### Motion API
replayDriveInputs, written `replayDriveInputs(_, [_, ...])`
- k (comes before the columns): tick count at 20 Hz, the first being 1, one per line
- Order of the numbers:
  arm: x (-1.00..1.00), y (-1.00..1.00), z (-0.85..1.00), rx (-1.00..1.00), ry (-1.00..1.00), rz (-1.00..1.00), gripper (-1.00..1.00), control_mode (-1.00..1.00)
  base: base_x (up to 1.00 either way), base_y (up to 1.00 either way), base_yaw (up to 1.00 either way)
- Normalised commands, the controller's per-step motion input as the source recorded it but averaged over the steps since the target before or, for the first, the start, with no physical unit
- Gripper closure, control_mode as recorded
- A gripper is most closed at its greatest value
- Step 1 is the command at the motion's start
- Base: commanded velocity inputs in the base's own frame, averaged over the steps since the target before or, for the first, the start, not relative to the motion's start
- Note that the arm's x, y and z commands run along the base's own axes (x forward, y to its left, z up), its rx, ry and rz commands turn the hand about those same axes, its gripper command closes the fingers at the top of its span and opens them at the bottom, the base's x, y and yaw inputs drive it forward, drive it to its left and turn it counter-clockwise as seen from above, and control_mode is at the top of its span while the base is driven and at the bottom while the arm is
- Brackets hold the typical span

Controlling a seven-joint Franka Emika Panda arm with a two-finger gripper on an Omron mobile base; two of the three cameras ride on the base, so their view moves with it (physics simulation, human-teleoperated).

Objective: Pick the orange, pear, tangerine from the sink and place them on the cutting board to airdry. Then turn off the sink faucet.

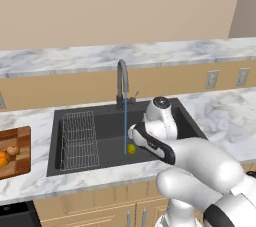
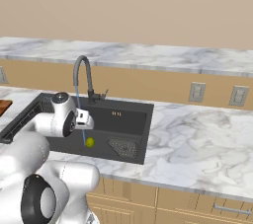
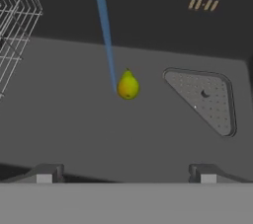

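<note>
No readable writing anywhere. Gripper (image 3: 126,171) fingers spread wide apart, nothing between them. Pear (image 3: 128,85) lies on the sink (image 3: 74,119) floor ahead of the fingertips, roughly centred, touching the water stream (image 3: 105,25). Drain grate (image 3: 202,99) ahead-right. Wire rack (image 3: 15,25) cut off at left edge. Cutting board (image 1: 15,152) partly cropped, two orange fruits (image 1: 7,155) on it, hard to tell apart.

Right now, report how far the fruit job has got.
Done: two orange fruits lie on the cutting board. In hand: the open gripper hangs empty above the pear, which sits on the sink floor beside the water stream. Left: move the pear to the board, then shut off the sink faucet, which is running.
</note>
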Motion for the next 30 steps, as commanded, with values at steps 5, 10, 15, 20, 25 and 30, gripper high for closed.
replayDriveInputs(5, [0.15, -0.02, -0.3, 0.0, 0.0, 0.0, -1.0, -1.0, 0.0, 0.0, 0.0])
replayDriveInputs(10, [0.2, 0.0, -0.24, 0.0, 0.0, 0.0, -1.0, -1.0, 0.0, 0.0, 0.0])
replayDriveInputs(15, [0.18, 0.0, -0.26, 0.0, 0.0, 0.0, -1.0, -1.0, 0.0, 0.0, 0.0])
replayDriveInputs(20, [0.2, 0.0, -0.2, 0.0, 0.0, 0.0, -1.0, -1.0, 0.0, 0.0, 0.0])
replayDriveInputs(25, [0.18, 0.0, -0.21, 0.0, 0.0, 0.0, -1.0, -1.0, 0.0, 0.0, 0.0])
replayDriveInputs(30, [0.2, 0.0, -0.22, 0.0, 0.0, 0.0, -1.0, -1.0, 0.0, 0.0, 0.0])
